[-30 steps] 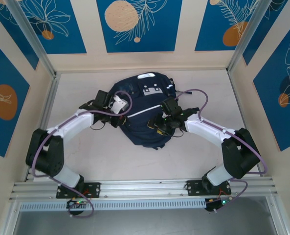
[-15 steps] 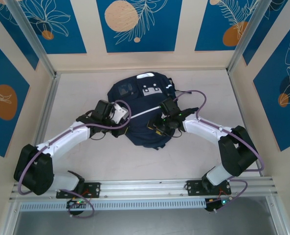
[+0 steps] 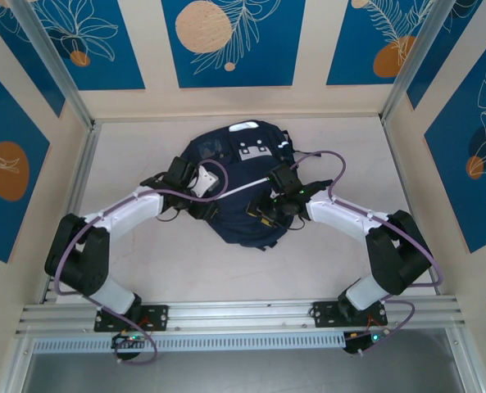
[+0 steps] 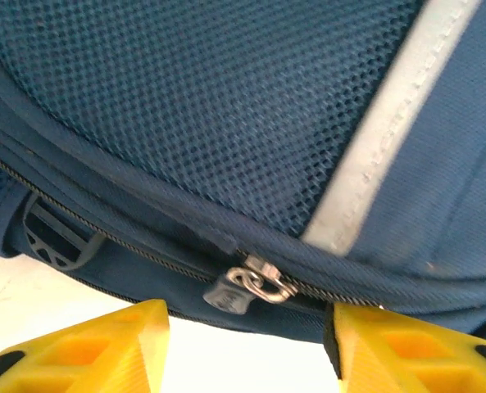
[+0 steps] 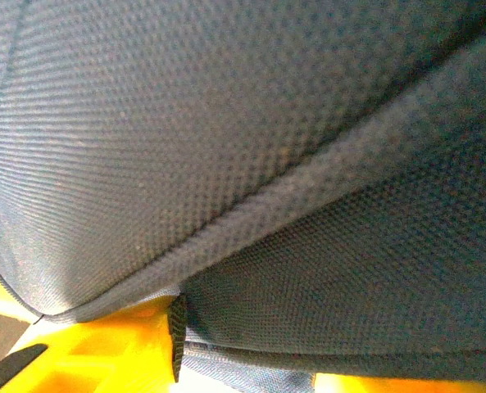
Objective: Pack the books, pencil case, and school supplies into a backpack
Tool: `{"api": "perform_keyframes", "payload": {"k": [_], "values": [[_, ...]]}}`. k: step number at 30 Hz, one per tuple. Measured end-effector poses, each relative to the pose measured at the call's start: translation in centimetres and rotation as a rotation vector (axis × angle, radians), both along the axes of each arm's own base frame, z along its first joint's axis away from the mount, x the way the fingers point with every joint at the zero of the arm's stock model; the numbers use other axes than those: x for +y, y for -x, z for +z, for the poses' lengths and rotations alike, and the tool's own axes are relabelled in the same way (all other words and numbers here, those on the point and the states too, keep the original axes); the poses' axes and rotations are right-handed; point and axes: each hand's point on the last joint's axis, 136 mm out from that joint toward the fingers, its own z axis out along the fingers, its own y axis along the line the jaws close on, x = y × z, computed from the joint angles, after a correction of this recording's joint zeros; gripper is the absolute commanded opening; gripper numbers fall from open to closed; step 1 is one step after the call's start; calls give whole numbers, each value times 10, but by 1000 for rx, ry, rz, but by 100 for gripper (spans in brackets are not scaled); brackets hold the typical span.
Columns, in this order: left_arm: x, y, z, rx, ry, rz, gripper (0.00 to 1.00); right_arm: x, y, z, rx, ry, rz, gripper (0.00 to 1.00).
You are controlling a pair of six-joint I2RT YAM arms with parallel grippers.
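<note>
The dark navy backpack (image 3: 241, 176) lies in the middle of the table, its grey buckle patch (image 3: 253, 152) at the far end. My left gripper (image 3: 207, 201) is at the bag's left side. In the left wrist view it (image 4: 247, 354) stands open, its yellow fingers (image 4: 95, 348) apart just below the closed zipper's metal pull (image 4: 249, 286), gripping nothing. My right gripper (image 3: 265, 211) is on the bag's near right part. In the right wrist view a fold of backpack fabric (image 5: 308, 278) fills the gap between its fingers (image 5: 103, 348). The books, pencil case and school supplies are out of view.
A pale table (image 3: 136, 246) lies around the bag, boxed in by patterned walls and metal posts (image 3: 58, 65). A metal rail (image 3: 243, 315) runs along the near edge with both arm bases. A black plastic strap buckle (image 4: 56, 241) sits on the bag's side.
My left gripper has opened and let go of the zipper pull; its arm swung in toward the bag and back a little. The right gripper has hardly moved.
</note>
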Motion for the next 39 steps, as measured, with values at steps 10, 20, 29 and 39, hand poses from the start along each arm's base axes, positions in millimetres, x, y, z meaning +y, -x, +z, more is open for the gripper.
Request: {"api": "perform_keyframes", "payload": {"k": [10, 20, 29, 39], "values": [[-11, -4, -2, 47, 24, -106, 49, -2, 0, -1, 2, 8, -4, 44], [-24, 2, -5, 102, 69, -225, 14, -4, -1, -2, -3, 21, -12, 44], [-28, 7, -1, 79, 108, -255, 0, -6, -1, -3, -3, 32, -19, 41], [-26, 30, 16, 15, 200, -203, 0, -5, 1, -7, 3, 29, -25, 40]]}}
